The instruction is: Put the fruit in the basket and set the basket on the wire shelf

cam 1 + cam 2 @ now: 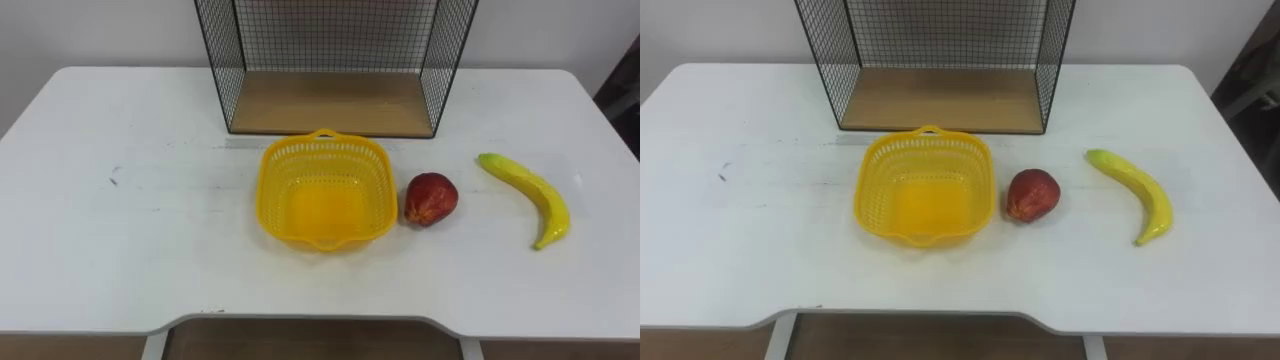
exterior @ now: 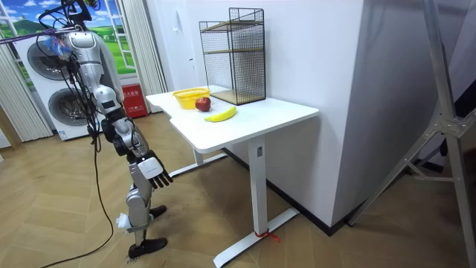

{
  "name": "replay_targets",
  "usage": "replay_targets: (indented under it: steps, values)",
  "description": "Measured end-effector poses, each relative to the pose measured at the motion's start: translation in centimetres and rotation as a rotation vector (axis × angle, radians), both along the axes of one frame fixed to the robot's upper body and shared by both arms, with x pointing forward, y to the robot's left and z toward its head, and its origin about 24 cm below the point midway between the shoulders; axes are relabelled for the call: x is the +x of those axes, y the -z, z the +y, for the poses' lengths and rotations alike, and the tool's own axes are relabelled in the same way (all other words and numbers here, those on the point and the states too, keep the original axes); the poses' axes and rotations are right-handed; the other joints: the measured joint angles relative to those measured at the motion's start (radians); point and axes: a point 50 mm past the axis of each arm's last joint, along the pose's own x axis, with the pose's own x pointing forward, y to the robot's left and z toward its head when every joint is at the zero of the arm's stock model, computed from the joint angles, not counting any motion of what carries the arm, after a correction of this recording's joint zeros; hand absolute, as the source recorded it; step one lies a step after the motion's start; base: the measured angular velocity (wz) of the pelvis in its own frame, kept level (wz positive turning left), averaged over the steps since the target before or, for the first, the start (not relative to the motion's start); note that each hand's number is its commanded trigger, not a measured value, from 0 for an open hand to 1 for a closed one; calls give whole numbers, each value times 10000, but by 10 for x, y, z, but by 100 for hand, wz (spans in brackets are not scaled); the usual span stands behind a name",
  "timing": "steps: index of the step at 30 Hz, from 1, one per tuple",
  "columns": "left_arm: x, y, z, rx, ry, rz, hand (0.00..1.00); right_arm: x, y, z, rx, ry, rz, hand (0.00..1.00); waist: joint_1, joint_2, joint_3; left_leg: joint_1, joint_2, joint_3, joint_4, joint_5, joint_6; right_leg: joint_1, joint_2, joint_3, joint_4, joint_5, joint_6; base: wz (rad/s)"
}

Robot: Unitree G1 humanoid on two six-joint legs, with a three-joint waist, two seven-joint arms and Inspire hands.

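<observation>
There is one white table (image 1: pixel 120 250). On it are one wire shelf (image 1: pixel 335 100), one yellow basket (image 1: pixel 272 190) and two fruits.

The wire shelf stands at the middle of the table's back edge. It is made of black wire and has a brown wooden board at the bottom. Its open side faces the front edge.

The basket sits just in front of the shelf, near the middle of the table. It is full of little holes and there is nothing inside it.

The first fruit is one red fruit (image 1: pixel 430 198). It lies on the table just beside the basket, on the side toward the right edge. It is very close to the basket, but I cannot tell if they touch.

The second fruit is one yellow banana (image 1: pixel 530 190). It lies near the table's right edge, well apart from the basket. Its green end points toward the back edge.

Both fruits are on the table and not in the basket. The basket is on the table and not on the shelf.

In the room view the robot stands at the front edge of the table. Its right hand (image 2: pixel 154 170) hangs low, below the table top. The fingers are straight and spread apart, and they hold nothing.
</observation>
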Motion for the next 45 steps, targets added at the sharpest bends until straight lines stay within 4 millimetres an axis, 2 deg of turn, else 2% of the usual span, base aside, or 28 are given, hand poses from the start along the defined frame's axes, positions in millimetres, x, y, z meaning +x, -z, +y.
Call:
replay_targets:
  steps: [13, 19, 25, 29, 33, 34, 35, 39, 43, 45]
  values:
    - [-2, 0, 1, 91, -31, 192, 0, -2, 0, -2, -18, 220, 134, 0, -21, -39, -11, 130, -43, -76, -6, -21, 8, 193, -10, 33, -161, -21, 28, 0]
    - [1, -1, 2, 114, -21, 81, 0, -7, 0, -3, -29, 812, 218, 0, -23, -170, 2, 143, -52, -100, -5, -25, 6, 197, -13, 53, -157, -25, 32, 0]
    - [-3, -1, 3, 149, -324, 60, 0, -31, 0, -10, -132, 4139, 668, 0, -99, -155, 6, 112, -43, -96, 58, -97, 3, 213, -6, 56, -116, -35, 45, 0]
    - [-8, -3, 10, 321, -1037, -58, 0, -45, -1, -17, -71, 8469, 453, 0, -549, -144, 6, 135, -48, -68, 24, -101, 0, 205, -13, 82, -125, -37, 47, -3]
    - [-12, -4, 13, 424, -1381, -207, 0, -47, -3, -26, -126, 11982, 1, 0, -836, -98, 3, 230, -30, 38, 17, -123, -2, 207, -10, 219, -75, -44, 57, -10]
    - [-11, -4, 14, 438, -1450, -283, 0, -47, -5, -30, -39, 13388, -240, 0, -908, -96, 3, 262, -32, 59, 11, -124, -1, 208, -12, 237, -47, -54, 61, -5]
    - [-11, -5, 15, 459, -1479, -333, 0, -46, -6, -36, -63, 14460, -441, 0, -1010, -104, -1, 275, -45, 53, 14, -125, 2, 201, -26, 231, 3, -86, 69, 0]
    - [-10, -6, 18, 561, -1587, -529, 0, -38, -16, -59, -448, 16462, -1127, 0, -1146, -124, -15, 287, -51, 56, 20, -124, 5, 160, -40, 249, 13, -123, 78, 0]
    - [-11, -9, 24, 747, -1762, -775, 0, -6, -39, -96, -1129, 17612, -2716, 0, -1336, -195, -61, 297, -55, 84, -5, -120, 8, 124, -33, 342, 62, -126, 74, -3]
    - [-13, -10, 25, 817, -1760, -815, 0, 17, -61, -117, -1595, 17656, -3870, 0, -1405, -283, -60, 293, -68, 92, -52, -106, 17, 59, -46, 304, 167, -135, 80, 0]
